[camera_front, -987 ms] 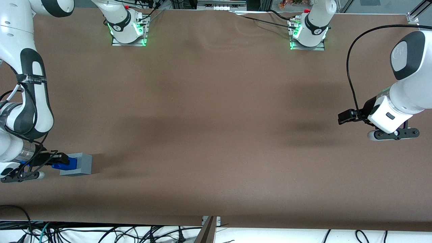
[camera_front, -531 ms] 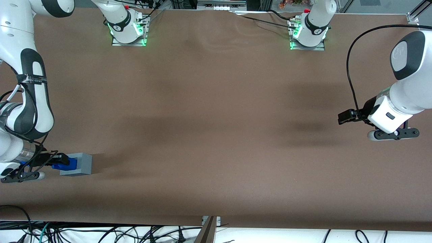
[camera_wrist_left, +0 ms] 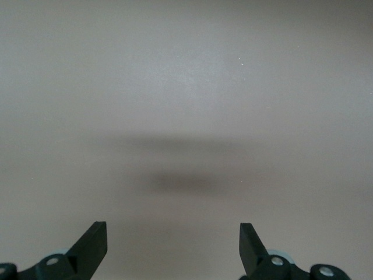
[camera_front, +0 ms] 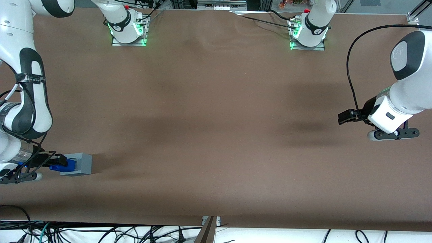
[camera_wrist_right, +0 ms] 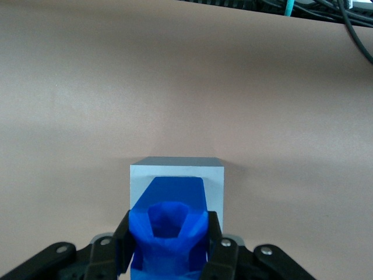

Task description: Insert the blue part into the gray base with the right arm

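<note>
1. Right wrist view: small bright blue plastic part, jaws clamped on its sides, sits directly over the recess of the light gray plastic base.
2. Black two-finger gripper hangs above the base at the working arm's end of the brown desk; judged next: straight descent.

We see the right arm as a white jointed body with dark gray bands, a black lettered strap and thin black cables; its gripper, at the frame's lower left, is black with round screws.
</note>
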Motion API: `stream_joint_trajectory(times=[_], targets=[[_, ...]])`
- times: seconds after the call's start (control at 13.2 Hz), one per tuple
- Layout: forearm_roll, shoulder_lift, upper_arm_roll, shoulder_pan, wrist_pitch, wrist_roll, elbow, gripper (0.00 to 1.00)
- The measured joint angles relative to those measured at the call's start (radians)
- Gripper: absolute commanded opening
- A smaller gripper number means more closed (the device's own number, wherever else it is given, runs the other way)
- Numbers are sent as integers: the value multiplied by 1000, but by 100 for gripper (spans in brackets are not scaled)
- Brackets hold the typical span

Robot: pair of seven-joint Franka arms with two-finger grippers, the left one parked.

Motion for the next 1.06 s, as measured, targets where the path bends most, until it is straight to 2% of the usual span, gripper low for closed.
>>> stream_joint_trajectory(times=[1.06], targets=[[0,9,0,0,-26,-7,3,31]])
